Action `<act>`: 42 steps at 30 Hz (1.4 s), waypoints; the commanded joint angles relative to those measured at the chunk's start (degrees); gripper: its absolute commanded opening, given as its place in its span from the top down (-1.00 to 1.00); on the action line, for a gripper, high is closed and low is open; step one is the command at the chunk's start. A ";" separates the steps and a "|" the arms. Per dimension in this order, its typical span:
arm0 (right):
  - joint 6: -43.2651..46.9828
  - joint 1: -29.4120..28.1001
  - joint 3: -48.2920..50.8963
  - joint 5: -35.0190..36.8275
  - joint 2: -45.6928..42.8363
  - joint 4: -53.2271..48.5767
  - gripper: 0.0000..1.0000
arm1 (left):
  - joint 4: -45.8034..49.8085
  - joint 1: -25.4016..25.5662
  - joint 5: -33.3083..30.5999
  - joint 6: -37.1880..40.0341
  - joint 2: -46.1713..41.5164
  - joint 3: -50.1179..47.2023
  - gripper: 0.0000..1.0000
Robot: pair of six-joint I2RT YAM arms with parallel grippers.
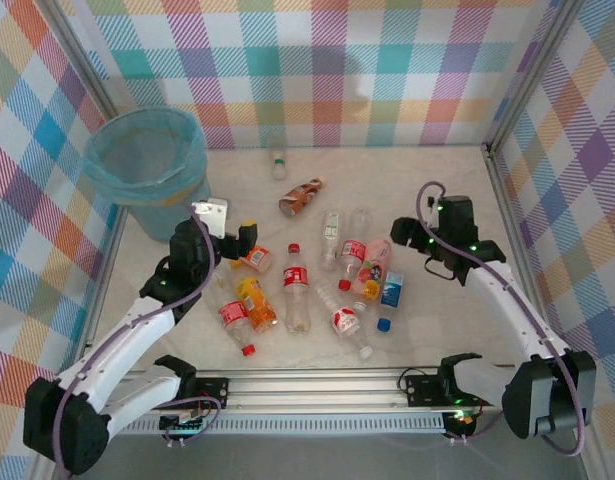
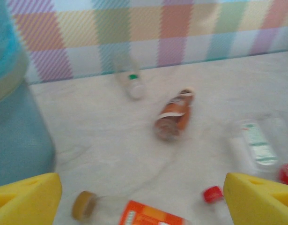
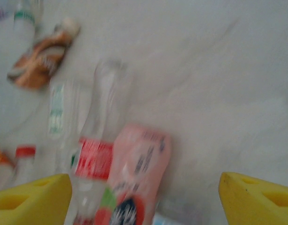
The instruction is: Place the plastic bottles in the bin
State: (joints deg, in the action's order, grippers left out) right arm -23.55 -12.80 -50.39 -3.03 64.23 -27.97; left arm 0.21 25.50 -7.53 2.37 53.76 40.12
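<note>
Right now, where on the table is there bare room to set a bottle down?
Bare table lies far right, between the back wall, the side wall and the right arm. A smaller patch lies between the bin and the small bottle by the back wall. The middle is crowded with bottles, from left hand to right hand.

The left arm (image 1: 137, 325) extends from 7 o'clock, and the left gripper (image 1: 245, 238) points toward the back wall with its jaws spread wide. The right arm (image 1: 507, 290) arcs from 5 o'clock, and the right gripper (image 1: 400, 233) points toward 12 o'clock with its jaws apart.
</note>
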 commanded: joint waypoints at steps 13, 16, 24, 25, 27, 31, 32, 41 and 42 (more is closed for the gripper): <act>0.91 -6.20 -25.37 -3.38 29.65 -13.41 -0.50 | 25.84 7.64 7.52 -5.37 10.89 17.81 -0.73; 2.45 -6.20 -31.39 -2.86 36.75 -15.16 -0.50 | 26.07 7.64 7.50 -5.54 11.87 18.48 -0.73; 3.31 -6.14 -39.09 -3.44 47.88 -15.62 -0.48 | 26.17 7.64 6.11 -4.76 12.70 18.60 -0.74; 3.33 -6.17 -39.64 -3.78 48.91 -15.62 -0.48 | 26.22 7.64 6.12 -4.65 12.91 18.68 -0.74; 3.26 -6.14 -40.46 -4.43 50.51 -15.58 -0.48 | 26.17 7.64 5.99 -4.50 13.17 18.68 -0.74; 3.10 -6.12 -41.47 -5.21 53.15 -15.02 -0.47 | 26.21 7.64 5.55 -4.00 13.57 19.05 -0.75; 3.03 -6.13 -41.75 -5.39 53.79 -15.05 -0.47 | 26.25 7.64 5.51 -3.85 13.70 19.17 -0.75; 1.82 -5.99 -42.86 -7.85 57.07 -12.93 -0.41 | 26.25 7.63 4.54 -3.24 14.03 20.02 -0.76; 1.60 -5.92 -42.90 -8.07 57.26 -12.59 -0.39 | 26.34 7.64 4.48 -3.25 14.01 20.15 -0.76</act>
State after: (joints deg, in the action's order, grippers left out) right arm -21.63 -18.79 -91.64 -8.93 120.38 -41.19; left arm 25.67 32.62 -2.24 -1.80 67.57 58.00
